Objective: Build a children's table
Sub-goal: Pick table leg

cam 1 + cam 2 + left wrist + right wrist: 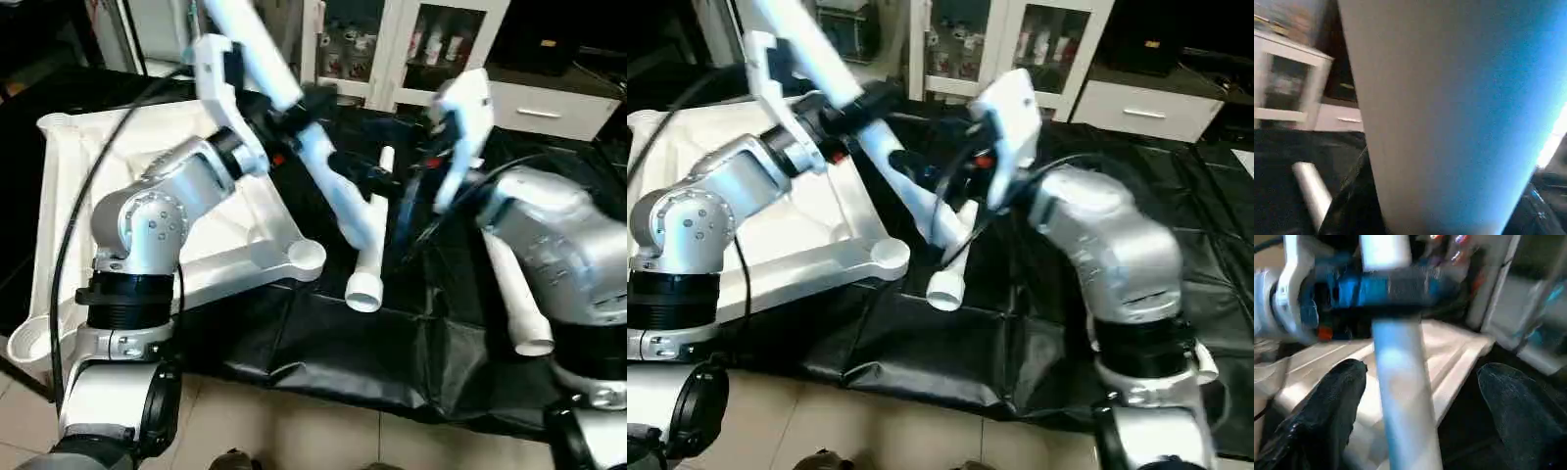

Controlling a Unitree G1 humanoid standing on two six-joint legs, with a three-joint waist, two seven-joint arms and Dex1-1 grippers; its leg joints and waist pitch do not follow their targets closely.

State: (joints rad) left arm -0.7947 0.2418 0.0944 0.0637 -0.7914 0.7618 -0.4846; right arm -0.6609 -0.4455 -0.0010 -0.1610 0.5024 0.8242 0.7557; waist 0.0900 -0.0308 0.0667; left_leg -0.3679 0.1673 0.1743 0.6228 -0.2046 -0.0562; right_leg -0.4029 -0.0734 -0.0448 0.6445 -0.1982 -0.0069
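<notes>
We've got the left tool (862, 103) clamped around a white tube leg (333, 186), holding it slantwise above the black-covered surface (323, 343), its upper end cut off at the frame edge and its lower end hanging just beside the table top's near corner socket (306, 254). The table top (147, 137) lies underside up on the surface, ribs showing, partly hidden behind our left forearm (147, 220). In the left wrist view the held leg sits so close that we can't make out the fingers at all. Our right tool (1415, 396) stands wide, one black finger (1327, 406) on either side of that same leg, neither one touching it. Beside the corner socket a second leg (369, 264) rests on the surface, open end toward us. A third leg (514, 294), farther from the socket, is half covered by our right forearm (558, 245). Behind the table top a glass-fronted cabinet (392, 44) holds bottles and jars.
</notes>
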